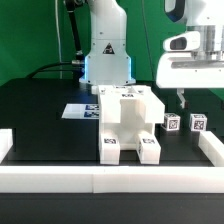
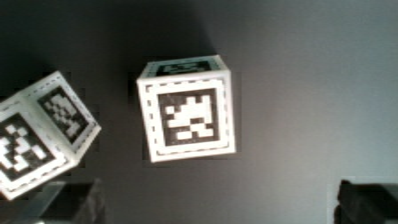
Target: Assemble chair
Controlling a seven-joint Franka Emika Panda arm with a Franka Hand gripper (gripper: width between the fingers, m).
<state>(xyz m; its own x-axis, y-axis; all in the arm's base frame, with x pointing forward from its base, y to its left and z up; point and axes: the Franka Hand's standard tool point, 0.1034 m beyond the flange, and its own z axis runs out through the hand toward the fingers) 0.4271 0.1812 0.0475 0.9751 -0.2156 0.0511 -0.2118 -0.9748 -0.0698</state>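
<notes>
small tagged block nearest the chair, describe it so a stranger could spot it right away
Find the white chair in the middle of the black table. On the exterior view's right of it stand two small white blocks, each with a black-and-white tag. Yours is the nearer block, closest to the chair; the farther block sits beyond it, further right in that view.
</notes>
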